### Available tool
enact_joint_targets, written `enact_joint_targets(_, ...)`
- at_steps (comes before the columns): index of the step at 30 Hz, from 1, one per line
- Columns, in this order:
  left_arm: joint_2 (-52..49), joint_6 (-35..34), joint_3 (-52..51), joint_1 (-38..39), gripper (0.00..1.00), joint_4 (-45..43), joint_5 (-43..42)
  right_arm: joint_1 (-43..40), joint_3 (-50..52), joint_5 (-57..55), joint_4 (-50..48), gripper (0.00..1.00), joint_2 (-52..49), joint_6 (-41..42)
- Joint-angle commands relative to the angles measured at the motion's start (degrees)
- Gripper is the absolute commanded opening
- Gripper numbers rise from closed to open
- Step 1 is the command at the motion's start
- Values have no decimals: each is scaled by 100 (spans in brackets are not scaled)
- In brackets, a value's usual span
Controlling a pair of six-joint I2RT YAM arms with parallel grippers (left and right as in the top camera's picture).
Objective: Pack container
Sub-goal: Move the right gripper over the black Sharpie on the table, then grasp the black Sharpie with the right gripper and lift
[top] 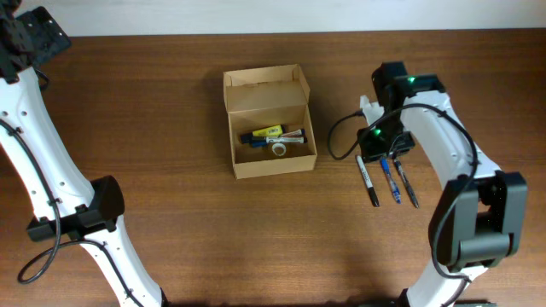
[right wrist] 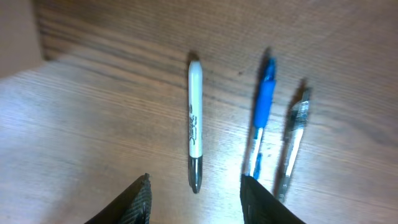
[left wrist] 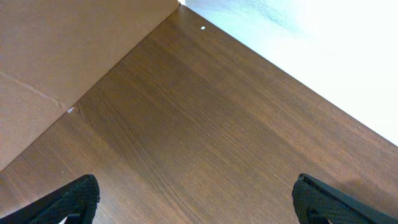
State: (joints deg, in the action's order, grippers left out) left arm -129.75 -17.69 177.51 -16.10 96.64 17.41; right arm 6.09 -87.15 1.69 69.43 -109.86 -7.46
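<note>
The box (top: 270, 128) is being left part-filled, three pens (top: 391, 181) being hovered over by the right gripper (right wrist: 196, 190), half-spread and empty, the left gripper (left wrist: 196, 194) gaping wide.

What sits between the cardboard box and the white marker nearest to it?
Nothing rests there: bare table between the container and the marker; the right arm's black cable loops above it. Overhead view.

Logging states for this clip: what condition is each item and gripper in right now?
container: lid flap open, holding packed pens and a small white ring.
marker: lying flat on the table, not gripped.
blue pen: lying flat beside the marker, untouched.
clear pen: lying flat beside the blue pen, untouched.
right gripper: open, straddling the marker's end.
left gripper: open wide, empty.
</note>
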Motion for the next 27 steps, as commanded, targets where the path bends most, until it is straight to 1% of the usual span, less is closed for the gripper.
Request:
enact_joint_targets(1,46,66,-17,-20,100,2,37,-22,221,118,-221,45,-98,160)
enact_joint_targets(6,46,66,-17,-20,100,2,37,-22,734,269,-721,45,-186,203)
enact_joint_targets(8,46,66,-17,-20,100,2,37,-22,962,282,-903,41,-186,282)
enact_joint_targets(13,44,66,-17,-20,100,2,37,-22,1419,282,-1303,41,-186,549)
enact_joint_targets(19,46,66,-17,-20,100,2,37,-22,1853,275,-1644,40,-190,649)
enact_joint_targets(21,46,66,-17,-20,100,2,37,-22,1934,254,-1729,31,-190,649)
enact_joint_targets(22,46,66,-17,-20,100,2,37,-22,1978,251,-1784,21,-190,649)
enact_joint_targets(23,46,66,-17,-20,100,2,37,-22,1991,225,-1792,17,-190,649)
enact_joint_targets(24,46,66,-17,-20,100,0,37,-24,2000,195,-1810,17,-192,651)
enact_joint_targets(25,46,66,-17,-20,100,2,37,-22,2000,195,-1818,14,-195,649)
enact_joint_targets(26,44,66,-17,-20,100,2,37,-22,2000,192,-1829,10,-195,649)
enact_joint_targets(27,46,66,-17,-20,100,2,37,-24,2000,192,-1834,4,-195,649)
